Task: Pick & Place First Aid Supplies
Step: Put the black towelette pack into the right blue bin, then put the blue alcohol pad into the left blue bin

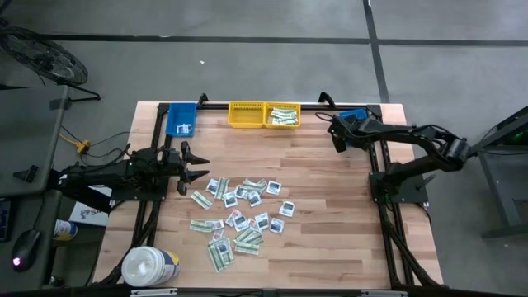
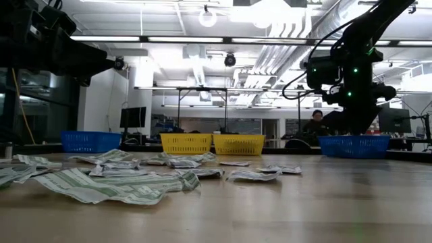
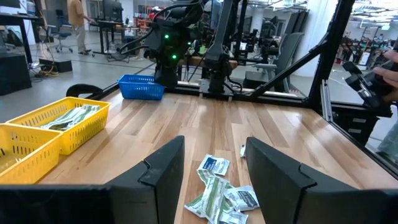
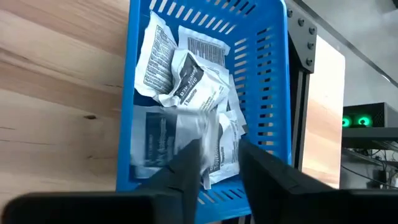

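Note:
Many first aid supplies (image 1: 239, 210), flat pale green strips and small white squares, lie scattered on the wooden table. My right gripper (image 4: 221, 165) hangs open, slanting down over a blue bin (image 4: 273, 93) at the far right, which holds several white packets (image 4: 186, 87). One packet (image 4: 165, 137) shows blurred just beside its fingertips. My left gripper (image 3: 214, 180) waits open and level at the table's left side, with packets (image 3: 217, 190) on the table below and ahead of it. My right gripper has a blurred white packet (image 4: 186, 127) right beside one fingertip (image 4: 189, 158), over the blue bin. I cannot tell whether the finger touches it. The packet's edge lies between the two fingers.
Two yellow bins (image 1: 247, 115) (image 1: 283, 115) stand at the far edge, one holding green strips. A second blue bin (image 1: 181, 120) sits at the far left. A big white round tub (image 1: 148, 266) stands at the near left corner. A person (image 2: 316, 121) sits in the room behind.

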